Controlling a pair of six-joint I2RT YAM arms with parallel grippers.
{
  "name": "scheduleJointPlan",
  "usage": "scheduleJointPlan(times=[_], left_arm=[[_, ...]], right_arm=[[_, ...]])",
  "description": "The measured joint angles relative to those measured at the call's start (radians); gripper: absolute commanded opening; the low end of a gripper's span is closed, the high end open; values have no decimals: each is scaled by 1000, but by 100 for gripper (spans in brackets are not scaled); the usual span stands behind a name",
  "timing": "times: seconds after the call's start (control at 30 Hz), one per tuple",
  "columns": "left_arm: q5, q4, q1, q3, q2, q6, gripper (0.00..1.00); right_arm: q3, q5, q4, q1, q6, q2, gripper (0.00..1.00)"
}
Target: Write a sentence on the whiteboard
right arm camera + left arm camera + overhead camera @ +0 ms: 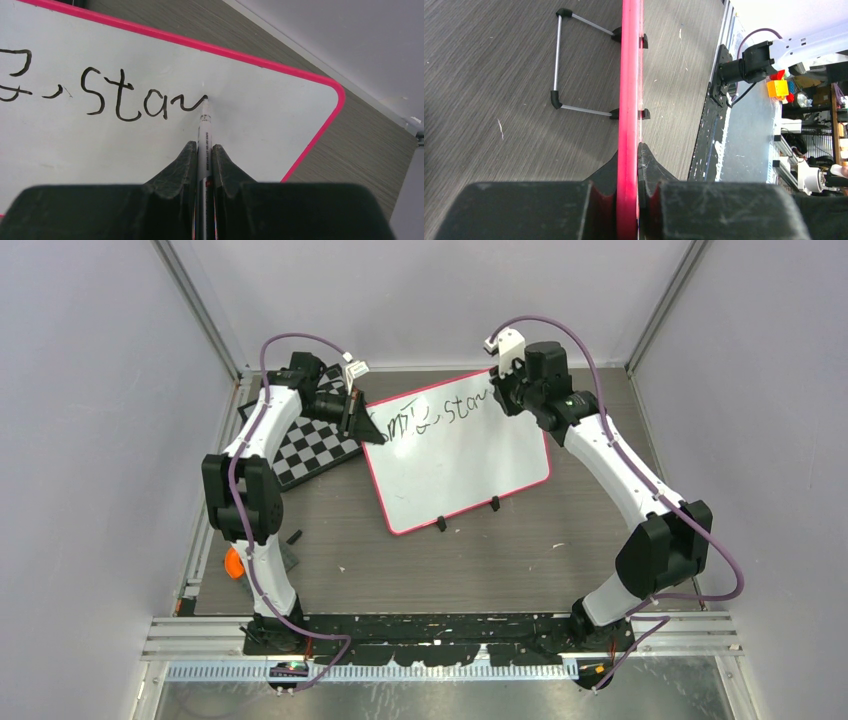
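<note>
We see the whiteboard (460, 455) set at an angle on the tabletop (450, 570), its written face towards the top camera, spanning the gap between our two hands. The sentence (115, 97) runs in black along the edge farthest from the arm bases. From the right wrist we read a comma, then "Sta" and one more letter only partly formed. What lies left of the comma is mostly cut off in that view.

The right hand (203, 146) is closed narrowly on a marker (205, 127), which sticks out straight ahead of the fingers. Its tip touches the board at the end of the last stroke. Just beyond that tip is the rounded corner of the pink frame (320, 135).

The left hand (629, 155) is clamped on the opposite edge, one finger on either side of the frame, seen edge-on. Ahead of these fingers two black feet (644, 41) project from the frame, and a wire stand (556, 55) folds out to their left.

A chessboard (310, 450) lies beneath the left hand, just beside the whiteboard.
</note>
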Motion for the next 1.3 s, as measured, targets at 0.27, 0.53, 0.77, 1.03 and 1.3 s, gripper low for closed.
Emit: scheduleJointPlan(times=[0.27, 0.53, 0.77, 1.03, 1.3], left_arm=[[0, -2, 0, 0, 0, 3, 0], [0, -6, 0, 0, 0, 5, 0], [0, -10, 0, 0, 0, 6, 0], [0, -11, -1, 0, 0, 9, 0], [0, -14, -1, 2, 0, 12, 0]], right_arm=[[0, 2, 29, -2, 6, 0, 0], [-29, -7, 18, -2, -14, -13, 0], [-45, -26, -64, -2, -39, -22, 0], [-36, -101, -149, -2, -37, -20, 0], [-8, -188, -138, -10, 23, -14, 0]])
